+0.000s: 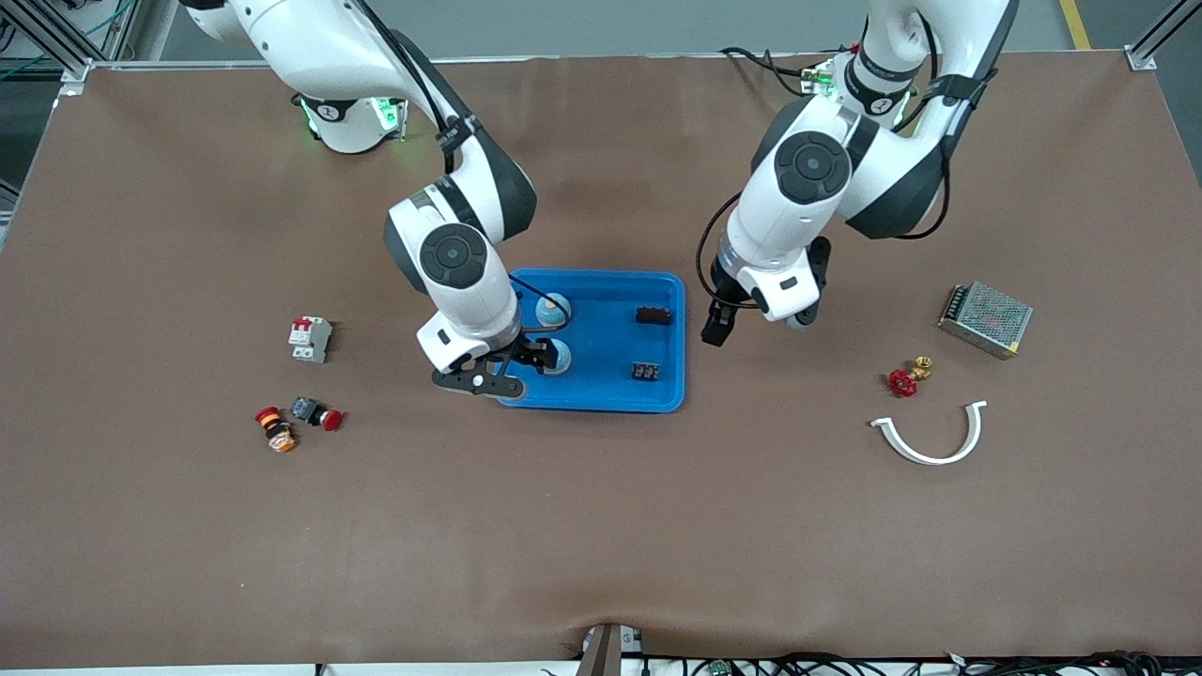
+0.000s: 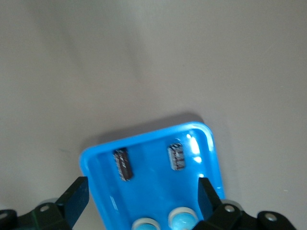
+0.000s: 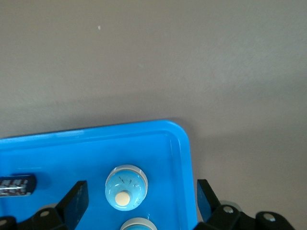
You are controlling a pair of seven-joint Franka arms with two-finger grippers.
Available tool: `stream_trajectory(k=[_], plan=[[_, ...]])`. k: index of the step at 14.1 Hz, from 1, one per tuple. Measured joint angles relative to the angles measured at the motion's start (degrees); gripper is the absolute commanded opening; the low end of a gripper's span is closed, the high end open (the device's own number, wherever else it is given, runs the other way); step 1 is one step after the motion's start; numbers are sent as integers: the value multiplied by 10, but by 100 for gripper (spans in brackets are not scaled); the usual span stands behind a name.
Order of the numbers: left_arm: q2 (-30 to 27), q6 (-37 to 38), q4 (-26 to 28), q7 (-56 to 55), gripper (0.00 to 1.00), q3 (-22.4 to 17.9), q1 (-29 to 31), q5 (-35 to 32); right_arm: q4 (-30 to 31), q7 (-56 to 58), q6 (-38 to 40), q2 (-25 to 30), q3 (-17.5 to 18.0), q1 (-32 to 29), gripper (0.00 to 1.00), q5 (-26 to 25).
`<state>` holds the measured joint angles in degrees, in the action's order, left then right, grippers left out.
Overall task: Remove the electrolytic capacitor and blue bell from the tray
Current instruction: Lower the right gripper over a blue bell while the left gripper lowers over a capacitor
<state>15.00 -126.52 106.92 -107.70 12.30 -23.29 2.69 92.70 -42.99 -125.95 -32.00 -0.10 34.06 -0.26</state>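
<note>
In the blue tray (image 1: 601, 385), at its nine o'clock edge, I see two bells (image 1: 553, 309), two capacitors (image 1: 654, 315) at three o'clock. My right gripper (image 1: 526, 361) hangs wide open over the nearer bell (image 1: 558, 356); my left gripper (image 1: 718, 324) hovers open and empty beside the tray.

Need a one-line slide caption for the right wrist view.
Right gripper open over blue tray corner, two blue bells below, one capacitor at the edge.
</note>
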Motion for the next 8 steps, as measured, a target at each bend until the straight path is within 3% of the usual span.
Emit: stream_trajectory(k=[8], plan=[[80,-83,18,-139,100,0,-39,0,0,2,0,-23,0,27,100,0]])
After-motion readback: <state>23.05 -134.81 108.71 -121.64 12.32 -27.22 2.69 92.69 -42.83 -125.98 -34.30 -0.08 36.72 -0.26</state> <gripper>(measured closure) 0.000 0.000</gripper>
